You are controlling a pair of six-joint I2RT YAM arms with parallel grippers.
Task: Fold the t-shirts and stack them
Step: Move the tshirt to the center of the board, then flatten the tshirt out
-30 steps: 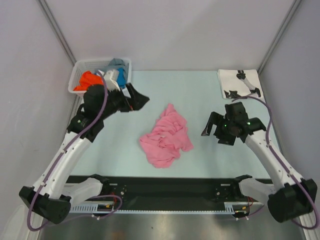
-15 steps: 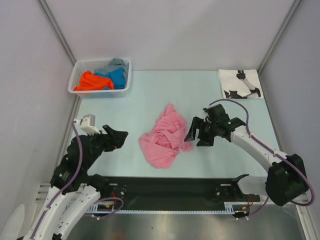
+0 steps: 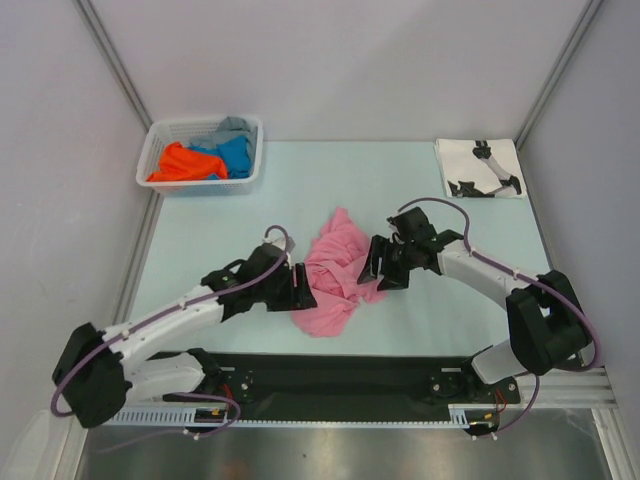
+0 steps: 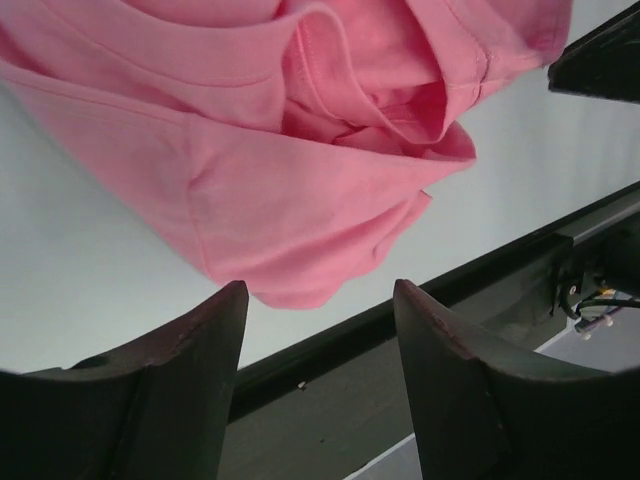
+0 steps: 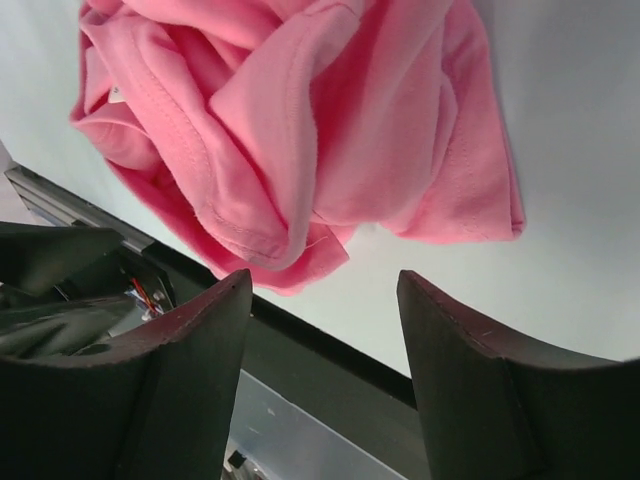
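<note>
Left gripper (image 3: 300, 290): jaws spread wide, nothing between them; sits low at the left edge of the pink t-shirt (image 3: 335, 275). The left wrist view shows the shirt's lower hem just ahead of the fingertips.

Right gripper (image 3: 378, 268): jaws also apart, empty, at the shirt's right edge.

Pink t-shirt: crumpled heap, mid-table (image 3: 220, 230), between the two grippers.

White lattice basket (image 3: 200, 186): far left corner, well apart from both arms. Contents: orange t-shirt (image 3: 178, 162) on the left, blue t-shirt (image 3: 235, 155) on the right, grey t-shirt (image 3: 232, 127) at the back.

White printed t-shirt (image 3: 480, 167): folded flat, far right corner of the table.
</note>
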